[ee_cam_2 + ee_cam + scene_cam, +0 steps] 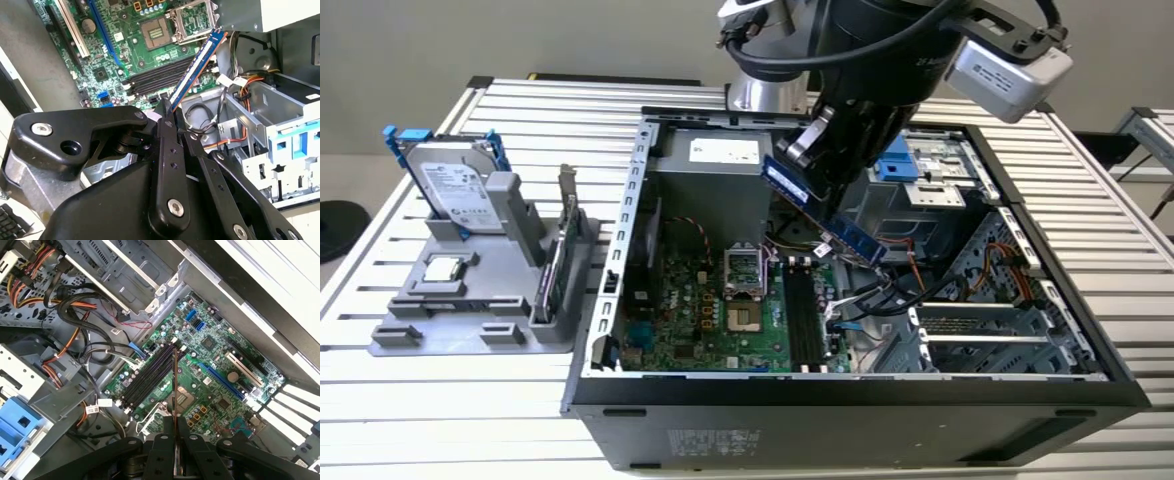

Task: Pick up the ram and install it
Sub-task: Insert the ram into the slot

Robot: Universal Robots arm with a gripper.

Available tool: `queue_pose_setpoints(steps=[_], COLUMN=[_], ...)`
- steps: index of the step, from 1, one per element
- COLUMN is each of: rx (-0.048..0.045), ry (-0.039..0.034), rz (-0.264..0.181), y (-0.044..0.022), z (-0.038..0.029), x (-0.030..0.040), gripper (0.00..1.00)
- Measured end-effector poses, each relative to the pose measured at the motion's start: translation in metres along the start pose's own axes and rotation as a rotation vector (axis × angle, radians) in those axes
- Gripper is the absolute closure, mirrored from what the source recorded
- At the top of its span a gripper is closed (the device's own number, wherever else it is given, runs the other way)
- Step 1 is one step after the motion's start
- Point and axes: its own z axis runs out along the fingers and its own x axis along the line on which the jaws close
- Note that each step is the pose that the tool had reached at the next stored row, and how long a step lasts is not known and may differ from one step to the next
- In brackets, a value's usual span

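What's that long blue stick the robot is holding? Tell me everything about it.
The ram is a long, thin, flat blue board with dark chips in a row. The pincer is shut on its middle, holding it tilted in the air inside the open computer case, above the motherboard's black slots, not plugged in.

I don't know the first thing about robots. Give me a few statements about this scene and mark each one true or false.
1. The pincer grips the ram. True.
2. The ram is seated in one of the memory slots. False: it is held tilted in the air above the black slots, which look empty.
3. The computer case is open, with the motherboard exposed. True.
4. The hard drive sits inside the case. False: it stands on the grey rack outside the case, on the exterior view's left.
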Motion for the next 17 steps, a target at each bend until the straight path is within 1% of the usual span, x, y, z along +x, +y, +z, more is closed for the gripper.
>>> queue_pose_setpoints(steps=[17], rx=[0.0006], ry=[0.0028], rz=[0.043], y=[0.0000], z=[0.0000], x=[0.0000], gripper=[1.00])
